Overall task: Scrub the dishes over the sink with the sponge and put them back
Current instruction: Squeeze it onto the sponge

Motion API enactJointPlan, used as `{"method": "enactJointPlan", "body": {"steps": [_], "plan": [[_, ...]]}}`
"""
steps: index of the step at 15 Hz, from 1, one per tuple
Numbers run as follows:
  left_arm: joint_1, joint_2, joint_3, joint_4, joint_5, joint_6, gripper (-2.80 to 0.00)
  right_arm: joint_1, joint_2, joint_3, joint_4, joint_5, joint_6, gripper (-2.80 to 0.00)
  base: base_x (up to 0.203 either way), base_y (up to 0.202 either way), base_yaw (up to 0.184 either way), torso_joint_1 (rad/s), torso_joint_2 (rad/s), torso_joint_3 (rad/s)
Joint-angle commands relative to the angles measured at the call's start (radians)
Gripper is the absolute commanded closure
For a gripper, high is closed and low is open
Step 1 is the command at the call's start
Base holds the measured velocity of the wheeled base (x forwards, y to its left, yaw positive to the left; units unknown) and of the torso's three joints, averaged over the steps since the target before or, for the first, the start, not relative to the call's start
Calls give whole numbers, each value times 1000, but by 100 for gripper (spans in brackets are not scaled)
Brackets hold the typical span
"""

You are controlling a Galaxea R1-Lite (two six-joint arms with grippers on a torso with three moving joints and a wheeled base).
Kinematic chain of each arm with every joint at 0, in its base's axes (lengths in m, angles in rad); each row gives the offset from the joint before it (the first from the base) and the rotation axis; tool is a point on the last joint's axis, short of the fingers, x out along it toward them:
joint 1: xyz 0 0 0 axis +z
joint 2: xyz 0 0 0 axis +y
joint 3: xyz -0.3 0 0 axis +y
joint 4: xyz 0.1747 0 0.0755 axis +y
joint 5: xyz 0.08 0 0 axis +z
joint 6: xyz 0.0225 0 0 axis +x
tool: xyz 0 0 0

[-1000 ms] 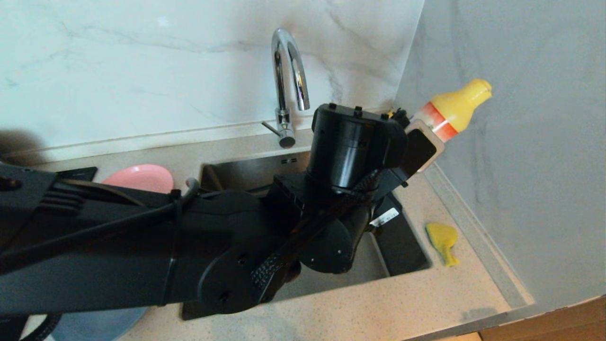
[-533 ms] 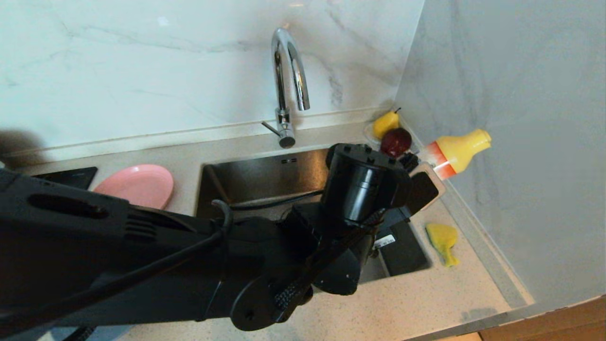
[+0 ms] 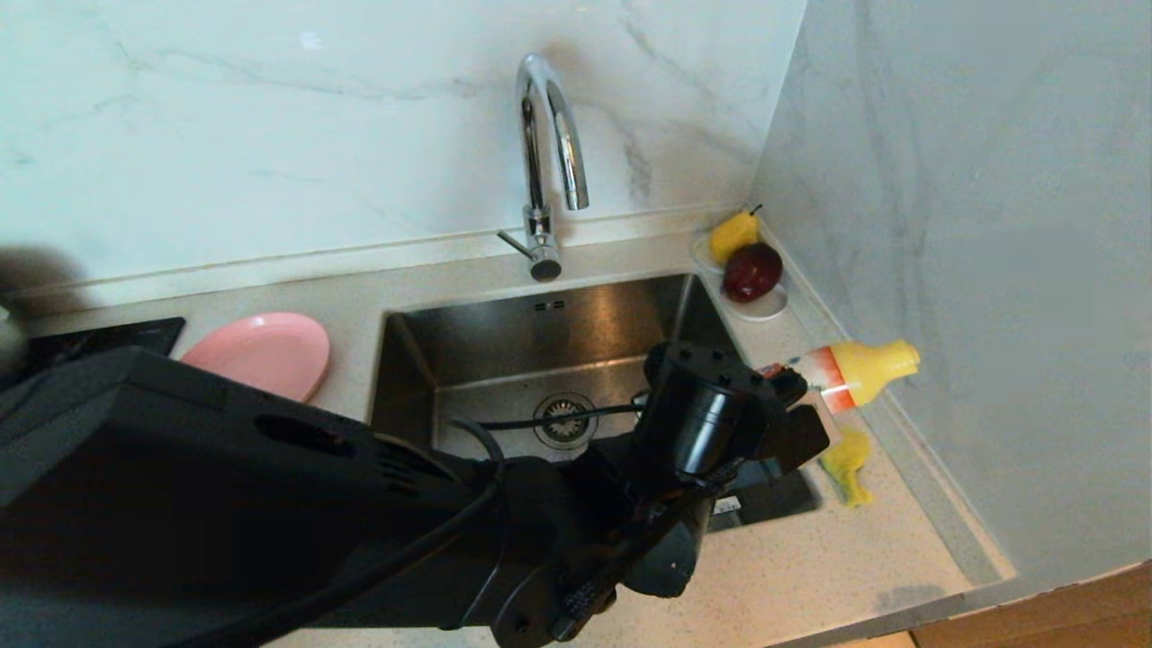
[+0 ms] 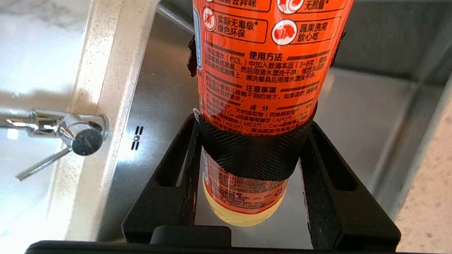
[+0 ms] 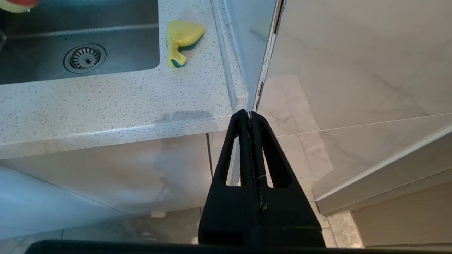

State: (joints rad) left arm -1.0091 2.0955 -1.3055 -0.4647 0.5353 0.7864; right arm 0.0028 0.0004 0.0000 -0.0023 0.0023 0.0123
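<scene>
sponge (image 3: pixel 846 464) lies on the speckled counter (image 3: pixel 810 576) just right of the sink (image 3: pixel 504 333), partly hidden in the head view behind the left gripper (image 3: pixel 804 423); its long axis runs near-to-far, roughly parallel to the right-hand wall.

sink: square steel basin, strainer drain (image 3: pixel 564 419) at centre, curved chrome tap (image 3: pixel 547 153) on the far rim. no dish in it.

left arm: reaches across the basin to its right side. the left gripper is clamped on an orange dish-soap bottle (image 4: pixel 263 70), pads against the label. the bottle lies tilted, yellow cap (image 3: pixel 871 367) pointing right toward the wall, directly above and far of the sponge.

pink plate (image 3: pixel 259 353): on the counter left of the sink, untouched.

saucer with pear and red fruit (image 3: pixel 747 270): far right corner.

right gripper (image 5: pixel 251 116): pressed fully together, empty, parked above counter level off the near right corner.

judgement: the sponge lies just below and near of the occupied left gripper; the right gripper is free.

views: only the right wrist view shows the sponge whole, with its green layer; only the left wrist view shows the grip on the bottle.
</scene>
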Motion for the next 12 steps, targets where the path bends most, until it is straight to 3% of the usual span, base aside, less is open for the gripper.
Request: {"method": "enactJointPlan", "body": {"steps": [1,3,6,12], "plan": [[1,23,-15,0,5,37,0,0,1,0,0,1,0,0,0,0,0,0,0,0],[1,32,-12,12,16,67,0,0,0,0,-1,1,0,0,0,0,0,0,0,0],[1,46,-52,106,93,71,0,0,0,0,-1,1,0,0,0,0,0,0,0,0],[1,177,-262,167,213,73,0,0,0,0,-1,1,0,0,0,0,0,0,0,0]]}}
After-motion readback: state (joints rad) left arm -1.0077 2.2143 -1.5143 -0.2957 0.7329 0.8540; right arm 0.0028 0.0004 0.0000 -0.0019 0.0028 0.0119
